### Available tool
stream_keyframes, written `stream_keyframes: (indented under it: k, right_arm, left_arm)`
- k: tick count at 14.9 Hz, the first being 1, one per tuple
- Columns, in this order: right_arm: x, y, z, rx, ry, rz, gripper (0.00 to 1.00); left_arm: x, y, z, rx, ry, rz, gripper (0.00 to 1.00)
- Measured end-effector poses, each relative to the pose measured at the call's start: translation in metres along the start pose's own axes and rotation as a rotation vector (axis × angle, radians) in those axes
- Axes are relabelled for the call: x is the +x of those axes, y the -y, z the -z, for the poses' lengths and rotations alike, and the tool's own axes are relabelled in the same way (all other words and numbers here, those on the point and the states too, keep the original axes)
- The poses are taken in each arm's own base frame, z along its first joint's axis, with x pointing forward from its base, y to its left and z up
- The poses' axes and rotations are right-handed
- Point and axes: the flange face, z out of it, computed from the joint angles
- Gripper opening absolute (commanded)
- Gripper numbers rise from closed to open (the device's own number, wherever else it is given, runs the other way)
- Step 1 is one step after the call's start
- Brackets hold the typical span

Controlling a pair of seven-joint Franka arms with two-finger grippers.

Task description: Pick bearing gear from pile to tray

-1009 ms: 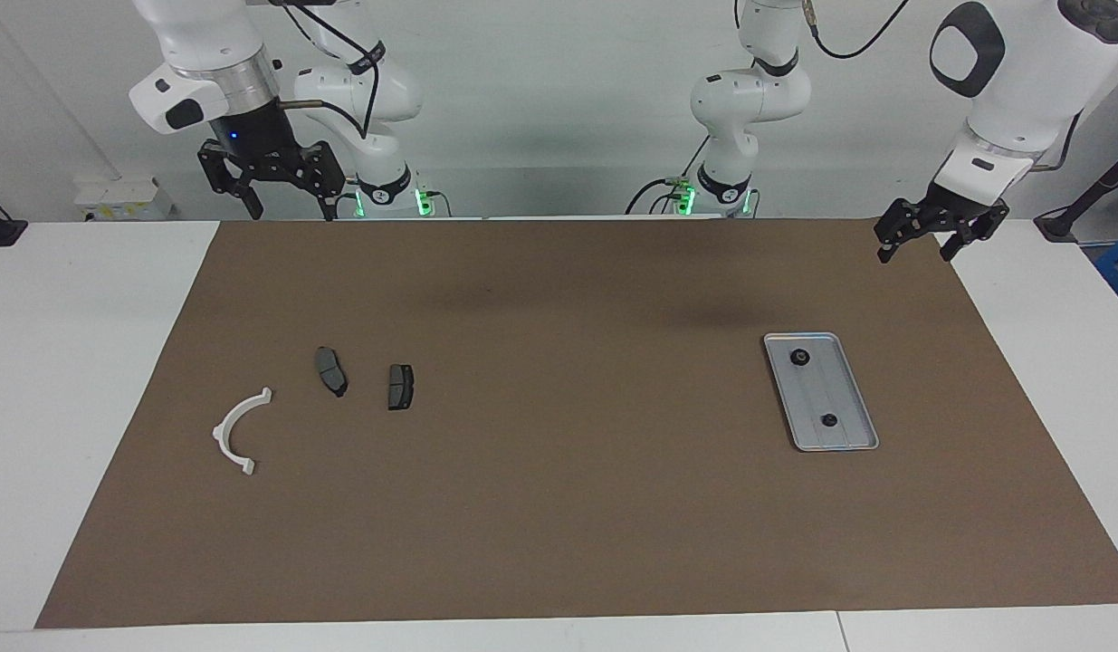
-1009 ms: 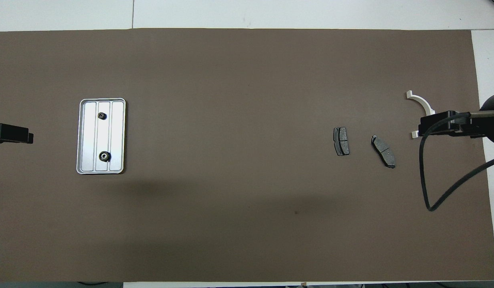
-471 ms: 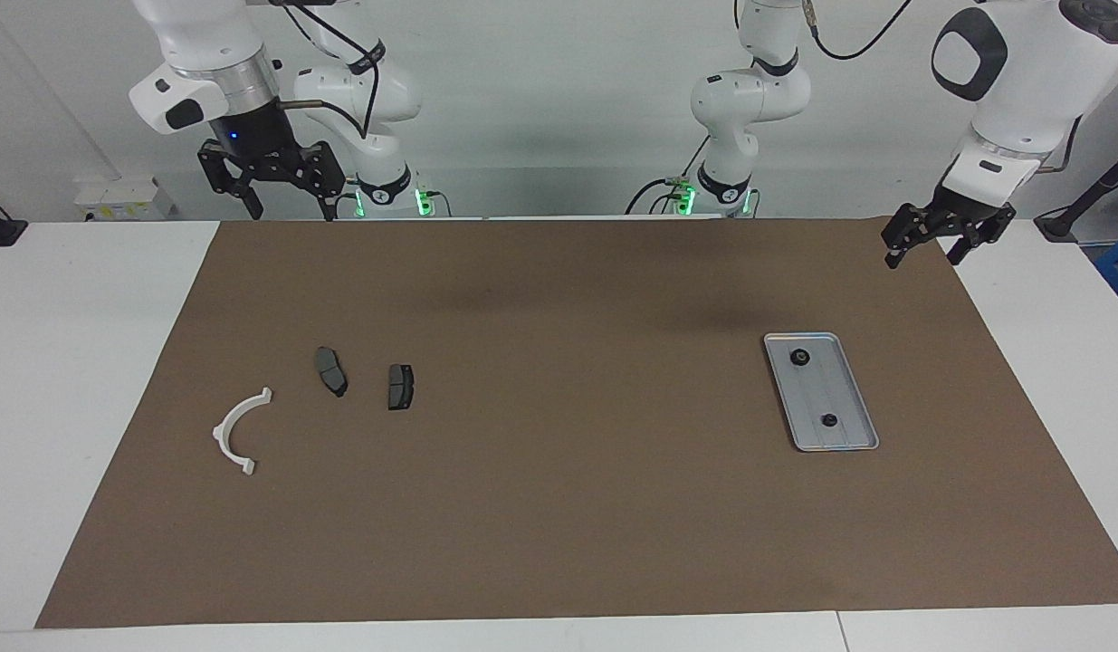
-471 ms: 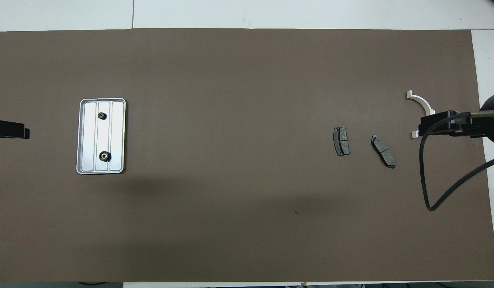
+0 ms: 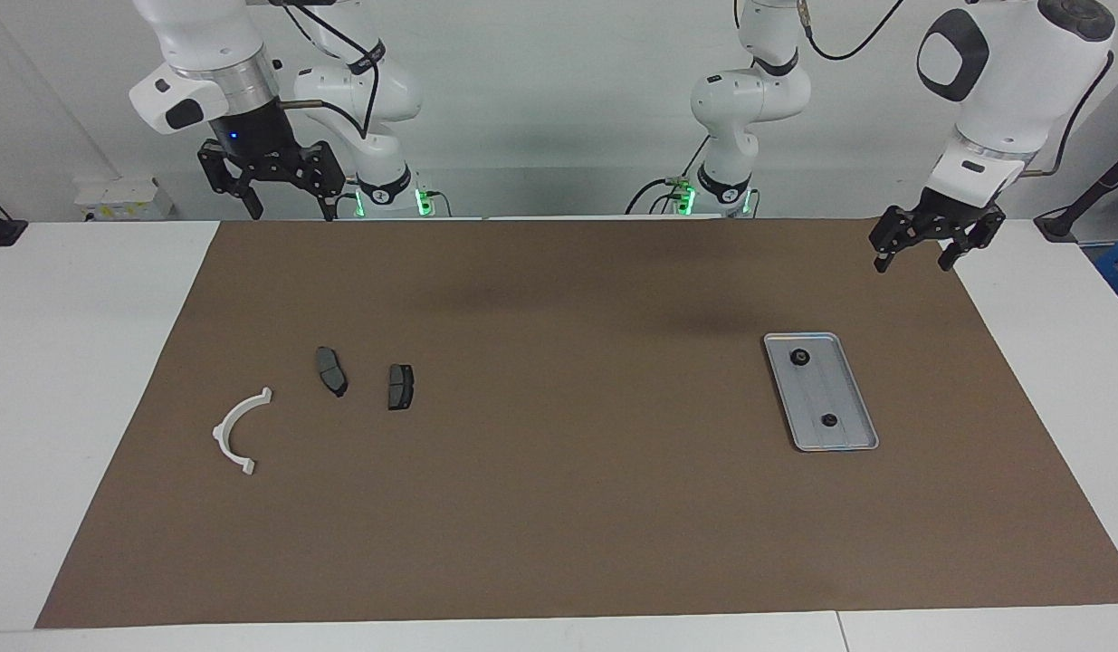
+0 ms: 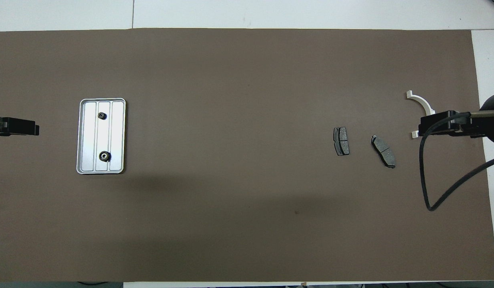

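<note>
The silver tray [image 5: 817,391] [image 6: 118,136] lies toward the left arm's end of the brown mat. Two small black bearing gears rest in it, one nearer the robots [image 5: 800,357] [image 6: 105,156] and one farther [image 5: 828,420] [image 6: 102,115]. The pile sits toward the right arm's end: two dark brake pads [image 5: 331,370] [image 5: 400,386] and a white curved bracket [image 5: 240,430]. My left gripper [image 5: 912,263] hangs open and empty over the middle of the mat's short edge on the tray's side, apart from the tray. My right gripper [image 5: 291,213] waits open and empty, raised over the mat's edge by its base.
The brown mat [image 5: 559,507] covers most of the white table. In the overhead view the right arm's black hand and its cable [image 6: 425,180] cover part of the bracket [image 6: 421,101], beside the two pads [image 6: 341,141] [image 6: 383,151].
My left gripper has shifted slightly above the middle of the mat's short edge, ending a little closer to the tray's end. The right arm and all the parts have stayed put.
</note>
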Motion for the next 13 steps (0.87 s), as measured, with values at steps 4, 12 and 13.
stream_keyframes:
  k: [4,12,13]
  right_arm:
    - [0.000,0.000,0.000,0.000,0.000,0.000,1.00]
    - [0.000,0.000,0.000,0.000,0.000,0.000,1.00]
    - [0.000,0.000,0.000,0.000,0.000,0.000,1.00]
  left_arm:
    - [0.001,-0.012,-0.002,-0.012,0.003,-0.032,1.00]
    - [0.010,0.001,0.017,-0.013,0.000,-0.012,1.00]
    - [0.014,0.001,0.026,-0.014,0.001,-0.011,1.00]
